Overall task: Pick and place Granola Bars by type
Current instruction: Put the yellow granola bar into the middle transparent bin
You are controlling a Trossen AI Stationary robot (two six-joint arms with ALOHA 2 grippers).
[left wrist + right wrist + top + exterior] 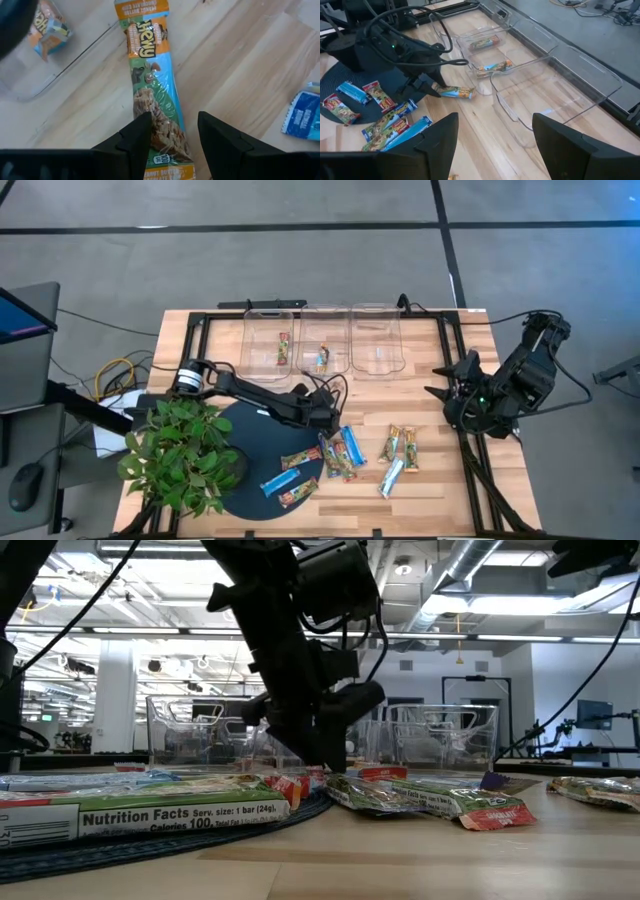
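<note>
One bar (pixel 154 95) under part-open left gripper (pixel 172 135) mid-table; next: carry to middle bin (pixel 324 340). Right gripper (pixel 492 137) idle, agape.

The light wooden surface (pixel 430 380) carries three clear bins (pixel 324 338) side by side along its far edge, a round dark mat (pixel 255 442) at the near left with a leafy potted plant (pixel 180 455) beside it, and Granola Bars (pixel 398 458) scattered loose on the bare wood, others lying on the mat.
</note>
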